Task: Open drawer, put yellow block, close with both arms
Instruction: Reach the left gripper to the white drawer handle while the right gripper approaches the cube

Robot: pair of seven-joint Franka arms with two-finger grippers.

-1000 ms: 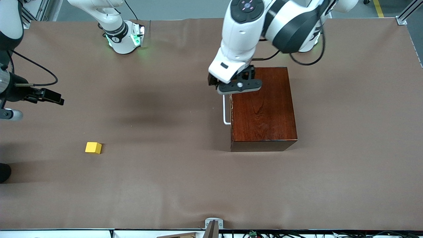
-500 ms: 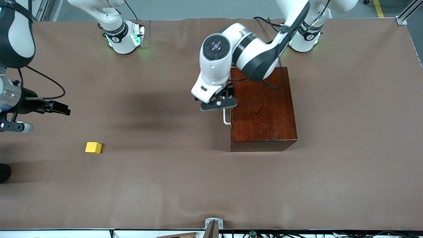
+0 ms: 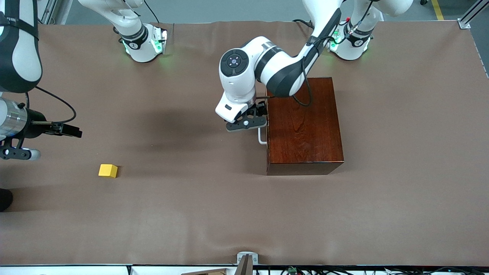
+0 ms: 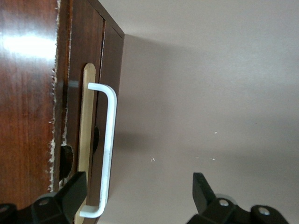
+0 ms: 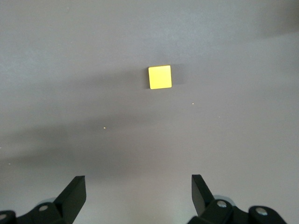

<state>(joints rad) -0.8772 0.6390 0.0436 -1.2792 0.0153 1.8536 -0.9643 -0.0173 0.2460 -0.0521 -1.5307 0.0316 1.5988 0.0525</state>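
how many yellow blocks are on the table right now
1. The yellow block lies on the brown table toward the right arm's end, apart from the wooden box. The drawer is shut, so anything inside would be hidden.

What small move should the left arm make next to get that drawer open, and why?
Probably ease the left gripper around the white handle and close. Its fingers are open, one by the handle's end, nothing gripped, and the drawer is shut. The right gripper is coming down open, not yet above the yellow block.
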